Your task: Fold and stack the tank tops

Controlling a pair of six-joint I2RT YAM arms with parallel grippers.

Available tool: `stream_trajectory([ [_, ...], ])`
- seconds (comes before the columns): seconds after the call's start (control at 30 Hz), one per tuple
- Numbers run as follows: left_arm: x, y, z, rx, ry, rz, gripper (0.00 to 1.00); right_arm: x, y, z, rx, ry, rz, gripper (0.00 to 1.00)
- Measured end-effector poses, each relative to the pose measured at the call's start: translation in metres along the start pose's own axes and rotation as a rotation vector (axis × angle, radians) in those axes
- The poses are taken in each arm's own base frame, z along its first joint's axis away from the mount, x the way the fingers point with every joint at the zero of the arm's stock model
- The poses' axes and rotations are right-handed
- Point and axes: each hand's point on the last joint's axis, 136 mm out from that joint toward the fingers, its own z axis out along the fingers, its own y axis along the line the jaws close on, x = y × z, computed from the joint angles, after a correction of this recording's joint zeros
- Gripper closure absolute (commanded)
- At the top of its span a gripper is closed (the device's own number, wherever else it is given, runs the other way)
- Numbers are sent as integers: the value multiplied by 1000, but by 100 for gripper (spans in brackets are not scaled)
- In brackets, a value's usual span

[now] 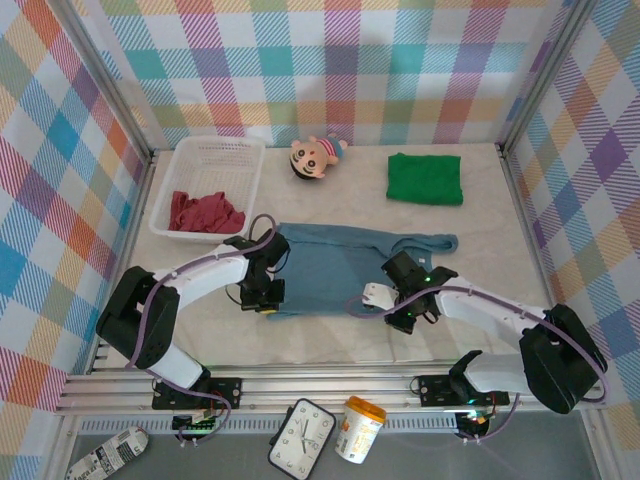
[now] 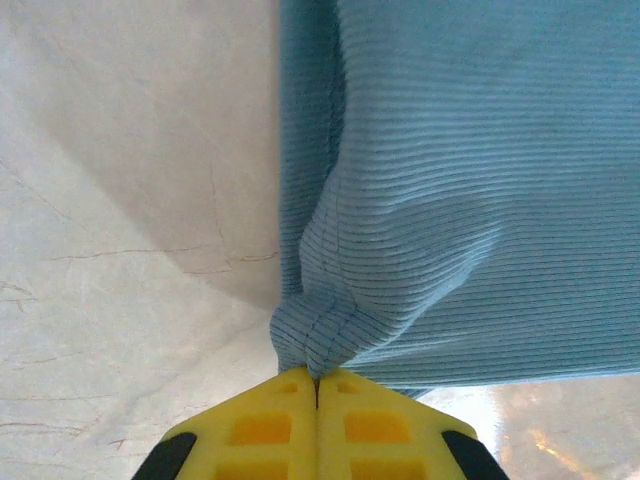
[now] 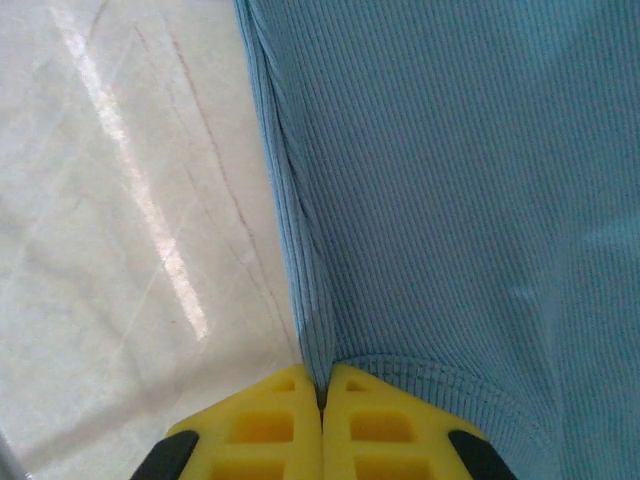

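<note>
The dusty blue-grey tank top (image 1: 330,262) lies spread on the table's middle, straps toward the right. My left gripper (image 1: 266,298) is shut on a bunched bit of its near left edge (image 2: 318,340). My right gripper (image 1: 388,300) is shut on its near right hem; in the right wrist view the ribbed blue-grey tank top (image 3: 450,200) runs up from the yellow fingertips (image 3: 275,405). The bright green tank top (image 1: 425,178) rests folded at the back right. The dark red tank top (image 1: 205,212) sits crumpled in the basket.
A white mesh basket (image 1: 215,150) stands at the back left. A big-headed doll (image 1: 316,155) lies at the back centre. Metal frame posts and plaid walls close in the table. Below the near edge lie a clock (image 1: 302,438) and a bottle (image 1: 358,428).
</note>
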Motion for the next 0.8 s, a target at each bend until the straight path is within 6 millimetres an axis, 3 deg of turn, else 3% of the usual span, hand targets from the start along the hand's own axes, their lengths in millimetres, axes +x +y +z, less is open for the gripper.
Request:
stream_trajectory([
  [0.2,-20,-12,-21,40,-15,21,100,-10,-12,-14,-40,-30,68,94],
  [0.33,-29,-15,-22,44,14,26,100,-18,-24,-17,-71,-44,114,94],
  [0.8,-66,-13,-27,70,44,11,100,-15,-50,-11,-106,-50,234,94],
])
